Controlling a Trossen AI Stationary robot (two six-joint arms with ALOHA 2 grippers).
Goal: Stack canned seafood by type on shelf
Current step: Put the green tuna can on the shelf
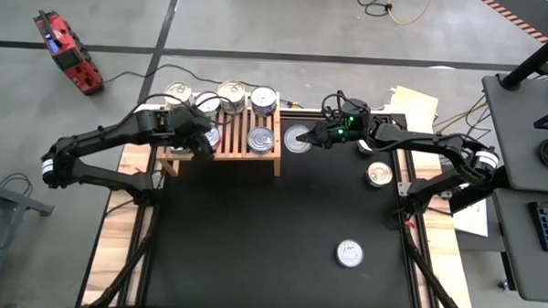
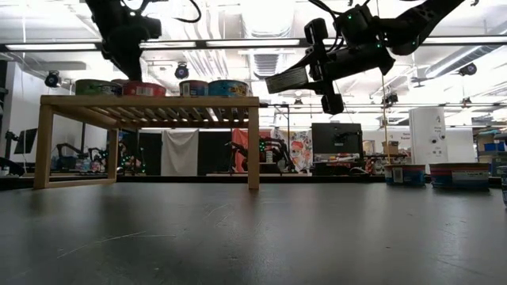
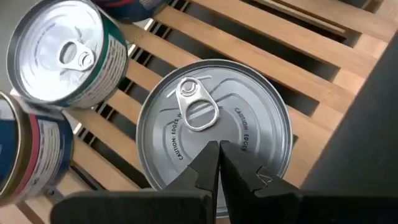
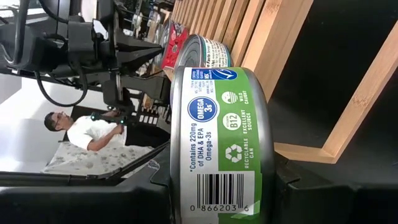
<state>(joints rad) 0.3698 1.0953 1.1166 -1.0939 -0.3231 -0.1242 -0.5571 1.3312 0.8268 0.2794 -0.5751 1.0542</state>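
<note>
One green-label can [image 4: 217, 146] clamped in right pincer [image 1: 313, 137], beside shelf [image 1: 265, 160]

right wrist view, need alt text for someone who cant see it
The right claw holds a green-labelled can by its sides, close to a wooden shelf with more cans on it. Beyond them, a person in a white shirt.

Cans [image 1: 232, 96] crowd the wooden shelf [image 1: 221, 143] at eleven o'clock, its front slats partly bare; the black mat [image 1: 253, 236] lies open but for three cans [image 1: 349, 254].
</note>
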